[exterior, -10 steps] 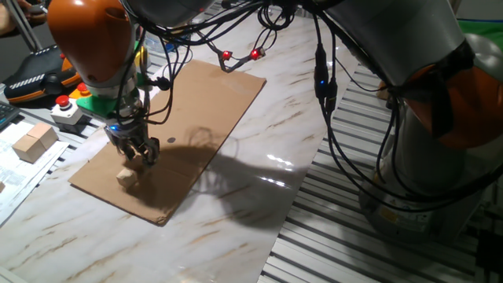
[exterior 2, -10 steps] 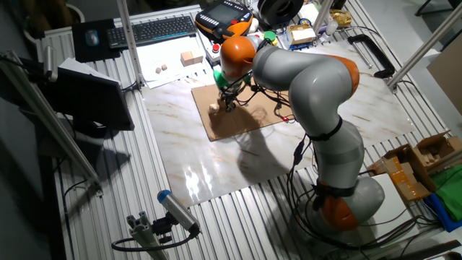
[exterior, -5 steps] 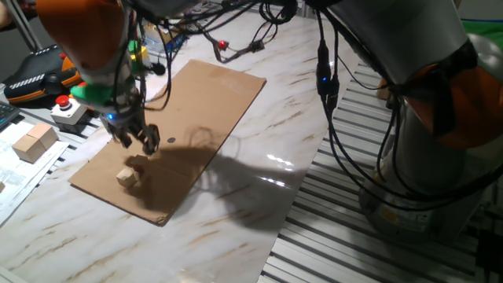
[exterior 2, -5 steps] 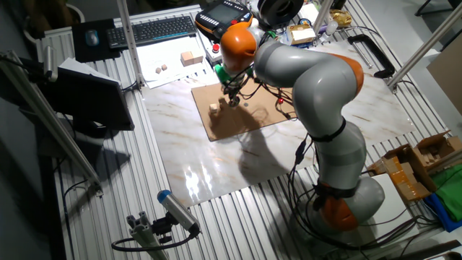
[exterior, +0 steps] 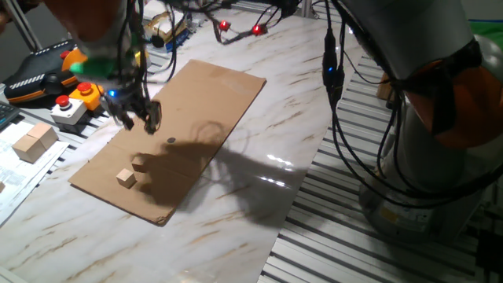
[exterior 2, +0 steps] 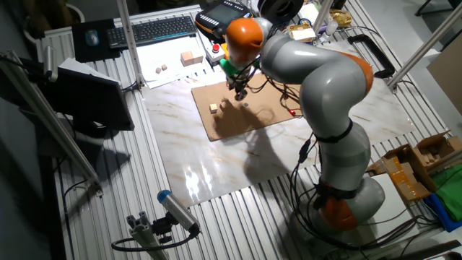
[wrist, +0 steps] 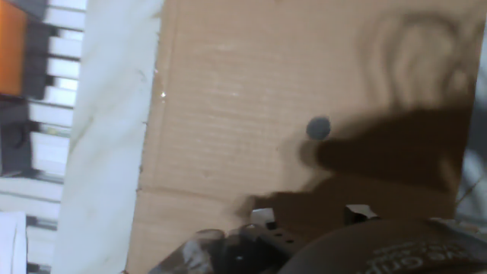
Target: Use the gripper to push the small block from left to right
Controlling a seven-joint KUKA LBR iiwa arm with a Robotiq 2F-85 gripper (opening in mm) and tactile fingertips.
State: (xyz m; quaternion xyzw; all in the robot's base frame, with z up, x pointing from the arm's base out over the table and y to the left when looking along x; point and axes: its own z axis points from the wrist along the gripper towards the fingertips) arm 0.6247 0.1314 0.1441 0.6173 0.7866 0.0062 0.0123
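A small tan block [exterior: 126, 178] lies on the brown cardboard sheet [exterior: 212, 102] near its front left corner; it also shows in the other fixed view [exterior 2: 214, 108]. A second small tan piece [exterior: 140, 163] lies just beside it. My gripper [exterior: 139, 119], black with a blue light above its fingers, hangs in the air up and behind the block, clear of it. Its fingers look spread, with nothing between them. In the other fixed view the gripper [exterior 2: 240, 94] is to the right of the block. The hand view shows only blurred dark gripper parts at the bottom edge and no block.
A dark round dot [exterior: 171, 141] marks the cardboard, also in the hand view [wrist: 319, 128]. Left of the marble table are a red button box [exterior: 69, 108], a larger wooden block [exterior: 33, 141] and an orange pendant [exterior: 43, 71]. Cables with red lights [exterior: 240, 29] hang at the back.
My gripper has lifted off the cardboard beside the block and moved up and back, away from it. The block has stayed where it was.
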